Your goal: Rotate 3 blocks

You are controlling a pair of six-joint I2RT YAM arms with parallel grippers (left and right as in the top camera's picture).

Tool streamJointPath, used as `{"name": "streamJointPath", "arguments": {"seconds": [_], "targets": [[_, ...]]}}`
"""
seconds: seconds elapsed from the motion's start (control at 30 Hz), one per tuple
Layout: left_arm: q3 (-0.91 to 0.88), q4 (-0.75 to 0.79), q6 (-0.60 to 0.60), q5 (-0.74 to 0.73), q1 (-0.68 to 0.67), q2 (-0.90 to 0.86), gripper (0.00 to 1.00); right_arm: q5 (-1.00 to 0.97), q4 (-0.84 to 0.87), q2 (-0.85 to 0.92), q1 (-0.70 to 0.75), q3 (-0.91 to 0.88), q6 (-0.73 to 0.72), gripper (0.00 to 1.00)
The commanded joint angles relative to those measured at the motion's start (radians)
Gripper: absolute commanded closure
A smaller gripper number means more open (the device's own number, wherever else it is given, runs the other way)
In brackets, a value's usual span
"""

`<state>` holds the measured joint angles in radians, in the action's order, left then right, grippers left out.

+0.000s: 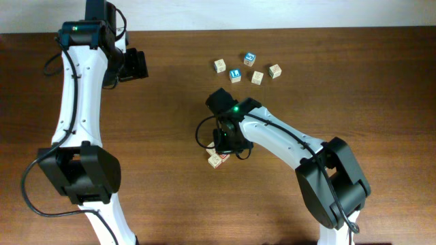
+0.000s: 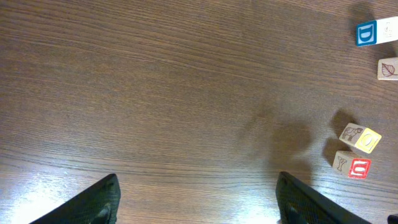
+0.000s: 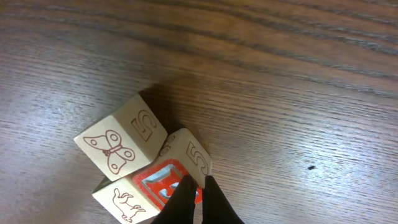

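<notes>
1. Right gripper (image 3: 198, 183): the fingers are pinched fully together and grip nothing. The joined tips rest against the near edge of the red-faced cube (image 3: 163, 179), close to the corner below its "5" side.
2. Left gripper (image 2: 199, 208): the jaws are spread wide with nothing between them, above bare table (image 2: 155, 93) and well apart from the work.
3. Location: the red-faced cube sits on the table near its middle, under the right wrist. The pale butterfly cube (image 3: 112, 149) stands just beside it and appears to touch it at one corner. The pale animal face at lower left belongs to a third cube.
4. Assessment: the step in hand appears to be turning the red-faced cube with a nudge from closed tips, not a lift.
5. Recommendation: keep the tips low on the side wall and off-centre, near the corner, so the push turns the cube rather than slides it.
6. Recommendation: sweep slowly in a short arc. A straight shove would likely carry the butterfly cube along.
7. Risk: contact high on the edge could tip the cube, or the tips could slip off the corner.
8. The third cube, right beside the red-faced one, needs allowance; the cubes (image 1: 235, 75) at the far side lie well apart and need none.
</notes>
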<state>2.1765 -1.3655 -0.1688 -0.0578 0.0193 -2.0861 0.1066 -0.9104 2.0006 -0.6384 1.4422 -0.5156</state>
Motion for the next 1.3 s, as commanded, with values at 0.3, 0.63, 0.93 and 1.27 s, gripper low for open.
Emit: {"name": "streamJointPath", "arguments": {"seconds": [0.3,0.63,0.93,1.27], "targets": [[-0.01,0.003,0.005,-0.029,0.002,0.003,0.04,0.018,0.023,0.008,-0.019,-0.031,-0.048,0.96],[-0.01,-0.011,0.005,-0.033,0.002,0.003,0.04,-0.067,-0.026,0.009,-0.009,-0.028,-0.153,0.96],[-0.01,-0.011,0.005,-0.032,0.002,0.003,0.04,-0.136,-0.074,0.009,0.012,-0.009,-0.182,0.96],[-0.01,-0.011,0.005,-0.033,0.002,0.003,0.04,-0.235,-0.059,0.009,0.012,0.023,-0.17,0.96]]}}
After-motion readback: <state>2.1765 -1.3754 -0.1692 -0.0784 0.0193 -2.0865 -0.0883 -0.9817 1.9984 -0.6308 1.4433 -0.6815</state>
